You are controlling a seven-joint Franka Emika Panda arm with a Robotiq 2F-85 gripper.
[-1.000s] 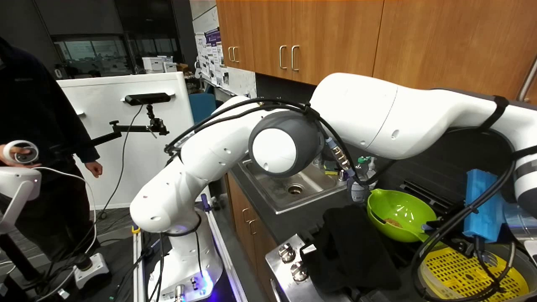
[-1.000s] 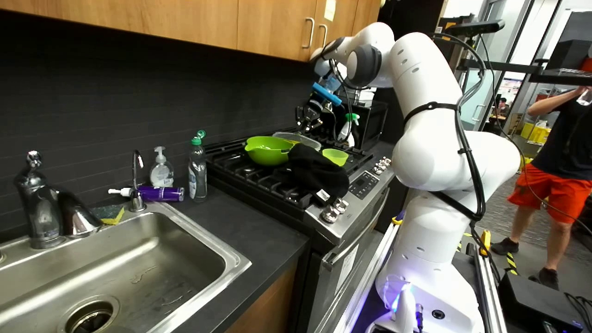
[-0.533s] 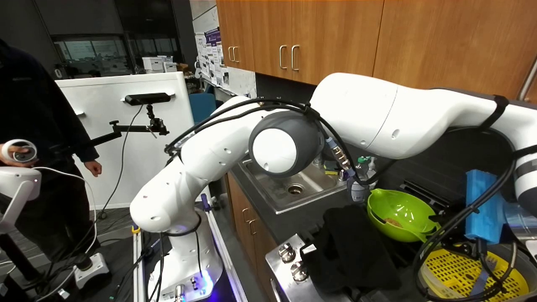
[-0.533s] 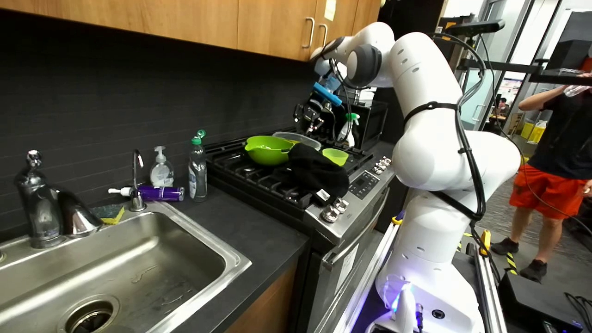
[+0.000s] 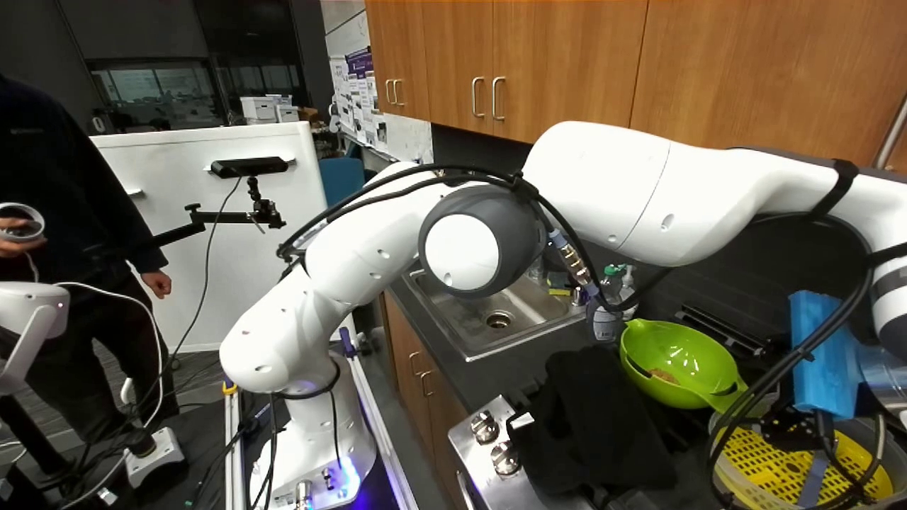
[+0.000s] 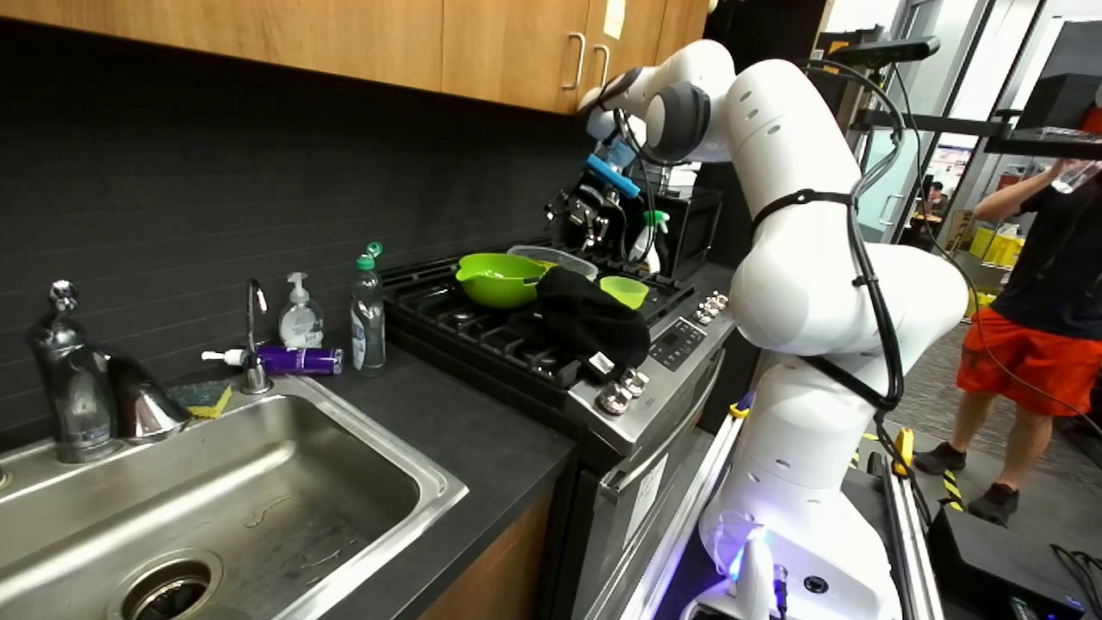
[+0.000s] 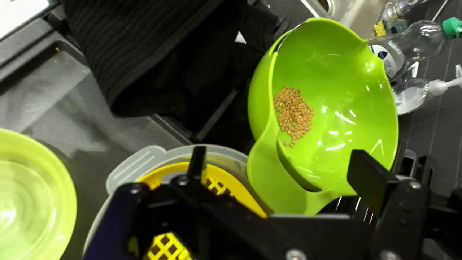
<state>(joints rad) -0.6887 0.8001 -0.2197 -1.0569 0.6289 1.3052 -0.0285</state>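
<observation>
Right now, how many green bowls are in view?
2: the large bowl with brown pellets beside the black cloth, and the smaller bowl at the wrist view's left edge. Others may be hidden.

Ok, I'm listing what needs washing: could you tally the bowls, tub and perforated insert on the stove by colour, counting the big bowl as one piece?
Green: 2 (big green bowl, light green bowl)
Yellow: 1 (yellow perforated insert)
Clear: 1 (clear tub)
Total: 4

Purple bottle [image 6: 301, 361] lies by the sink [image 6: 267, 482] — soap dispenser [image 6: 300, 322] behind; green-capped bottle [image 6: 369, 323] upright.
</observation>
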